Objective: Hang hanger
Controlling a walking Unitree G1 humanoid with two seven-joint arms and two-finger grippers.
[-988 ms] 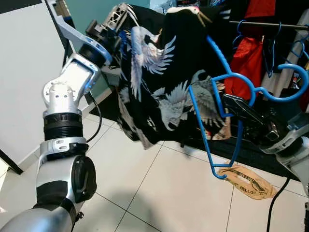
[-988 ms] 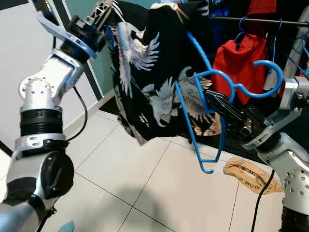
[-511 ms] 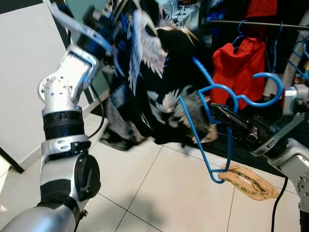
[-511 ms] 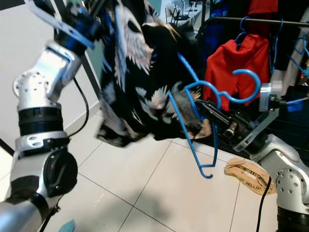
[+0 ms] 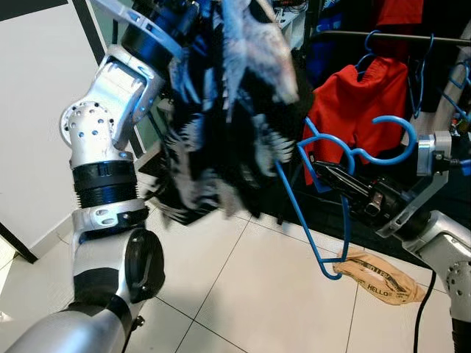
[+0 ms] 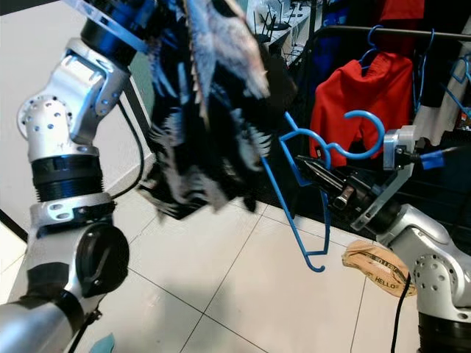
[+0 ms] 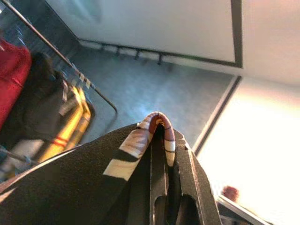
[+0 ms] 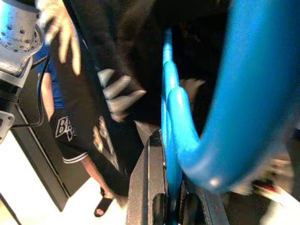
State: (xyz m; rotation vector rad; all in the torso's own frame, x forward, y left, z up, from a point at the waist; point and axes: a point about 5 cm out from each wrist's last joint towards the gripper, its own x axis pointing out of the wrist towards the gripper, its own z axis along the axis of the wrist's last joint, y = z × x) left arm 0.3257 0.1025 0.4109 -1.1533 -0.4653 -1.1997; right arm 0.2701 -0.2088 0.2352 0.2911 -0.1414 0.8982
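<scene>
A blue plastic hanger (image 5: 391,118) sits in my right gripper (image 5: 324,173), which is shut on its neck below the hook; the right wrist view shows the hanger (image 8: 243,93) close between the fingers (image 8: 154,187). One hanger arm slants down toward the floor, the other runs up behind the shirt. My left gripper (image 7: 161,136) is raised high at the upper left and is shut on a fold of the black shirt with white crane print (image 5: 221,140). The shirt hangs bunched and blurred just left of the hanger.
A clothes rail (image 5: 383,35) crosses the upper right, carrying a red garment (image 5: 360,95) and more blue hangers. A brown paper bag (image 5: 379,276) lies on the tiled floor. A white wall stands at left. A person's legs (image 8: 93,178) are beyond the shirt.
My left arm has swung the shirt up and to the left; it went from spread flat to bunched. My right gripper has carried the hanger slightly left and lower.
</scene>
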